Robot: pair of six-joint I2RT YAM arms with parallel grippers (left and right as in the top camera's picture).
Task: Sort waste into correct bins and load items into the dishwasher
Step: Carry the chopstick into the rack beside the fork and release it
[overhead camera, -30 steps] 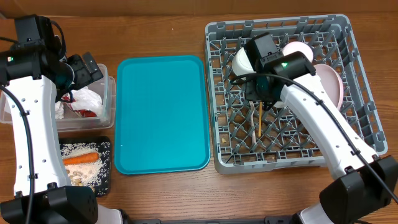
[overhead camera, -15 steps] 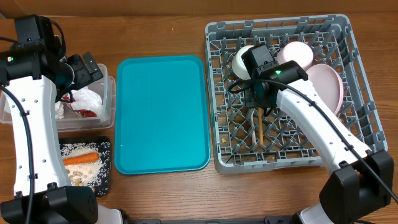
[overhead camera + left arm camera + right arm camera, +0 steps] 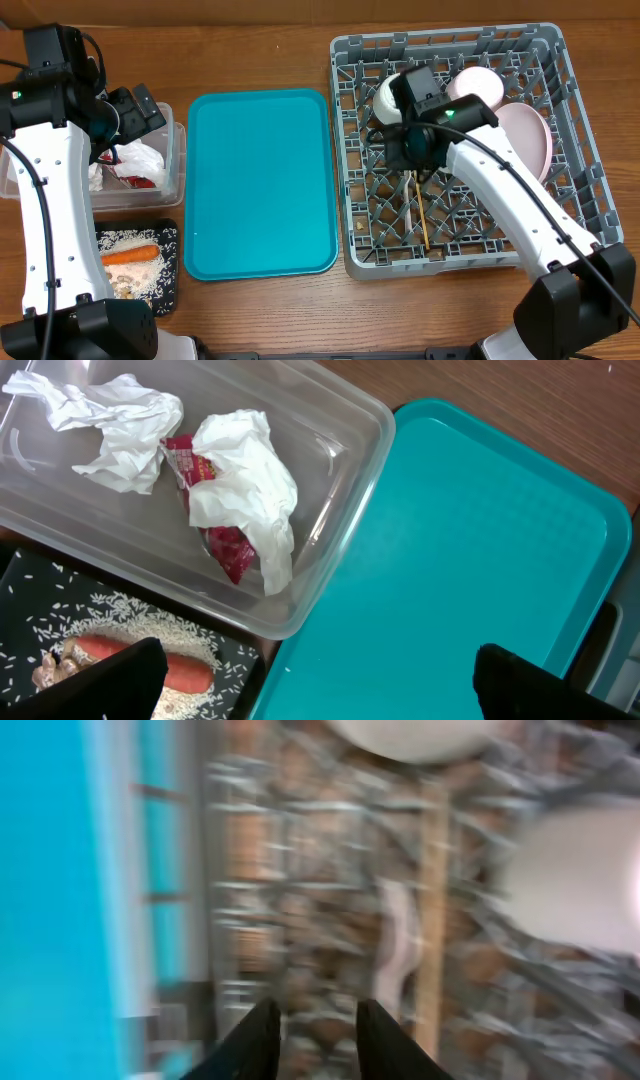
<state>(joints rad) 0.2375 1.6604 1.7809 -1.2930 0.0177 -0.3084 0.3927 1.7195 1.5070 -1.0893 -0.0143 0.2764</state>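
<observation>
Jaws of the right gripper (image 3: 312, 1042) stand narrowly apart with nothing between them, over the grey dish rack (image 3: 346, 150) at right of the overhead frame. Wooden chopstick (image 3: 421, 212) lies loose on the rack grid beside the white fork (image 3: 395, 955). Left gripper (image 3: 318, 685) stands wide and empty above the clear tub (image 3: 340, 510) and teal tray (image 3: 480, 560).

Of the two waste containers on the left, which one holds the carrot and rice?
The shallow black tray, lower in the overhead view. The clear tub holds white napkins and a red wrapper instead.
</observation>
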